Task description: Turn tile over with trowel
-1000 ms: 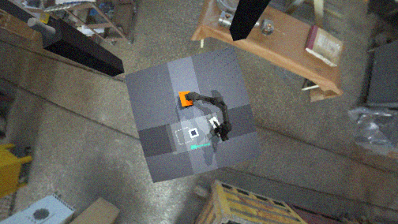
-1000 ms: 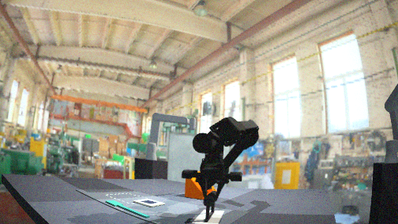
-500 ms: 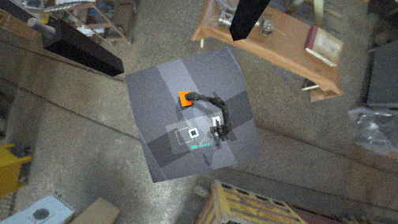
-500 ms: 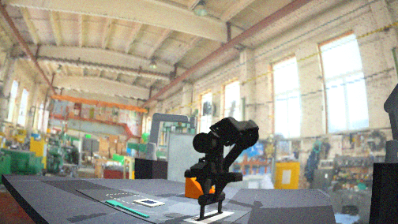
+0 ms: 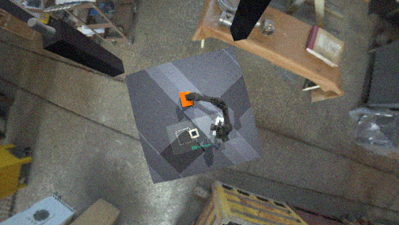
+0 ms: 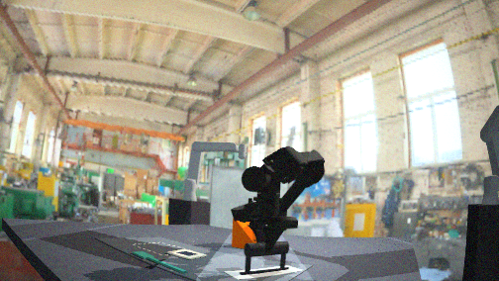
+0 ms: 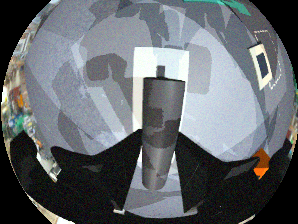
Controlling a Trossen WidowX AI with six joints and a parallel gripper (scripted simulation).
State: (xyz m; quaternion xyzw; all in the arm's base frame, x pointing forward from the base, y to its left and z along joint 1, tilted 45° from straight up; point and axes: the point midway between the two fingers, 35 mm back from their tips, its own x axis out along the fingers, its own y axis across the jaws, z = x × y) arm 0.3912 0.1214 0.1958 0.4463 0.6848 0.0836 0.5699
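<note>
Gripper (image 5: 220,130) (image 6: 266,241) (image 7: 158,133), one: closed on the dark round handle of the small trowel (image 5: 218,120) (image 6: 263,248) (image 7: 162,115), pale flat blade beneath.

Desk (image 5: 150,83) (image 6: 371,252) (image 7: 55,75): grey, patched light and dark, set in a workshop with tall windows.

Tile (image 5: 193,133) (image 6: 187,253) (image 7: 261,66): pale border, dark centre, flat on the mat (image 5: 174,148), at the dashed outline's side nearer the trowel.

Green strip (image 5: 195,146) (image 6: 158,262) (image 7: 239,6): near the tile, towards the desk's lower edge in the top view.

Orange block (image 5: 184,99) (image 6: 242,234) (image 7: 261,170): at the arm's foot, inward from the desk's upper-left corner.

Wooden bench (image 5: 277,49), beyond the upper-right corner: bears a book (image 5: 324,45).

Striped crate (image 5: 245,206): past the lower edge.
</note>
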